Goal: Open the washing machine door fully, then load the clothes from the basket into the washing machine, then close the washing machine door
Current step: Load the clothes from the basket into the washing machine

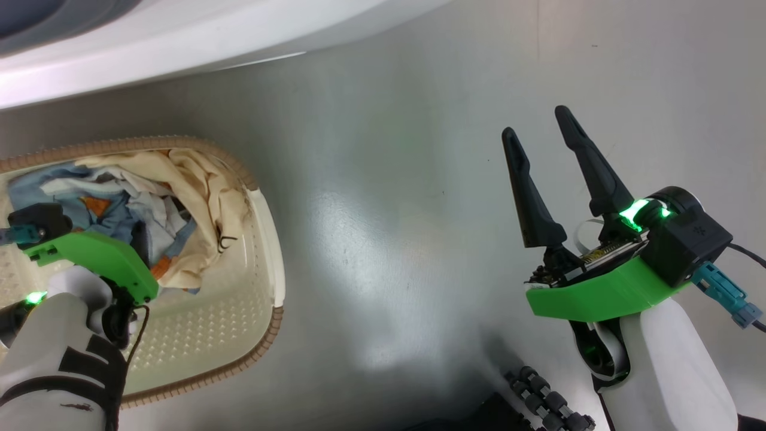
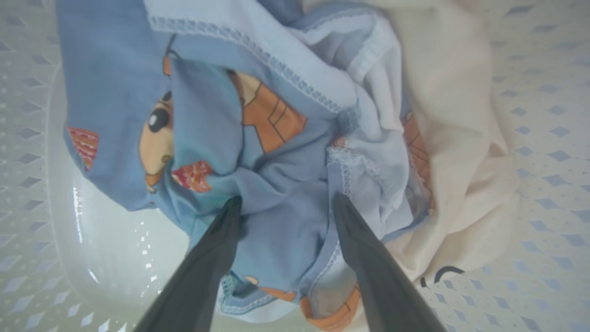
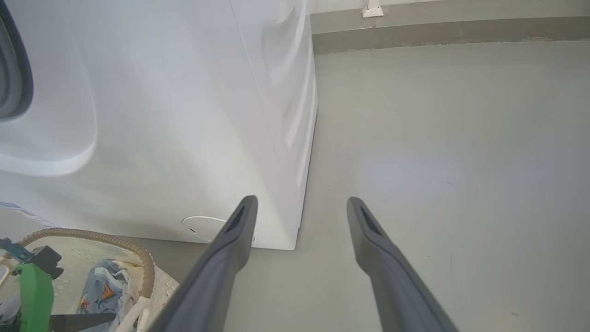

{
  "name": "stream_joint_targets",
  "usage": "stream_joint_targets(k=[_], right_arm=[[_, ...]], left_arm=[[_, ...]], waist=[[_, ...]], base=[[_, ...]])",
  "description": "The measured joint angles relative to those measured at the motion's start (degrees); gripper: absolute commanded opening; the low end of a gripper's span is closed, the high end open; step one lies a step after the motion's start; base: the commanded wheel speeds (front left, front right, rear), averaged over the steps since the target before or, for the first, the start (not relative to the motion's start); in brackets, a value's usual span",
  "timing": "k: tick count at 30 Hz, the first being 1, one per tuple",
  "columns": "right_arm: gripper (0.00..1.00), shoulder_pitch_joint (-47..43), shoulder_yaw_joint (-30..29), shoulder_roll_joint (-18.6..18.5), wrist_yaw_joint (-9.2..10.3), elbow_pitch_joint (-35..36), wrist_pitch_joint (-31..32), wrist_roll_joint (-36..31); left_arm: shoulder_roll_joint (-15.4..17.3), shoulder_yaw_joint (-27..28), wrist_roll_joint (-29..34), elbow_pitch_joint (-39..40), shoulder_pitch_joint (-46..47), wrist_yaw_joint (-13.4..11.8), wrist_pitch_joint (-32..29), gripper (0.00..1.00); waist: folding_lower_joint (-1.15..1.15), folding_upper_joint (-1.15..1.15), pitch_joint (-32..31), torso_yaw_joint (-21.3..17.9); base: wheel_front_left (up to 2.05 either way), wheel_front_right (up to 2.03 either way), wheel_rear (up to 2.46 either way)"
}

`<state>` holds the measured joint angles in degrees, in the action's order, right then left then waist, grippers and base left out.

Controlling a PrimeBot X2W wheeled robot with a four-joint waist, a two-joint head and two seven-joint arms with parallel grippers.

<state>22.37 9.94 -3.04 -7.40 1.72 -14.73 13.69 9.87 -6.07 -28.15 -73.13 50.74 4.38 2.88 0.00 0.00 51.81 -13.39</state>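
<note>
The cream basket (image 1: 266, 239) stands on the floor at the left, holding the clothes (image 1: 179, 179): a light blue printed garment (image 2: 207, 138) and a cream one (image 2: 461, 138). My left gripper (image 2: 286, 200) reaches down into the basket, open, its fingertips just above the blue fabric with nothing between them yet. My right gripper (image 1: 535, 121) hovers open and empty over the bare floor at the right. The white washing machine (image 3: 184, 115) stands just behind the basket, its grey gasket (image 3: 11, 69) at the left edge. The washing machine door is out of view.
Grey floor (image 3: 438, 161) spreads to the right of the machine up to a wall skirting (image 3: 438, 32). A round white flap (image 3: 203, 226) sits low on the machine's front. My wheeled base (image 1: 544, 401) shows at the bottom.
</note>
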Motion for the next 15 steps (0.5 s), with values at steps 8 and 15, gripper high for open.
stream_joint_targets(k=[8, 15], right_arm=[[1.00, 0.00, -0.26, 0.00, 0.00, 0.32, 0.00, 0.00], [1.00, 0.00, -0.57, 0.00, 0.00, 0.55, -0.01, 0.00]], left_arm=[[-0.27, -0.87, -0.01, -0.25, 0.12, 0.44, 0.42, 1.00], [-0.62, -1.40, -0.42, -0.40, 0.60, 0.94, 0.93, 1.00]], waist=[[0.00, 0.00, 0.49, -0.10], [0.00, 0.00, 1.08, -0.16]], base=[[0.00, 0.00, 0.00], [0.00, 0.00, 0.00]])
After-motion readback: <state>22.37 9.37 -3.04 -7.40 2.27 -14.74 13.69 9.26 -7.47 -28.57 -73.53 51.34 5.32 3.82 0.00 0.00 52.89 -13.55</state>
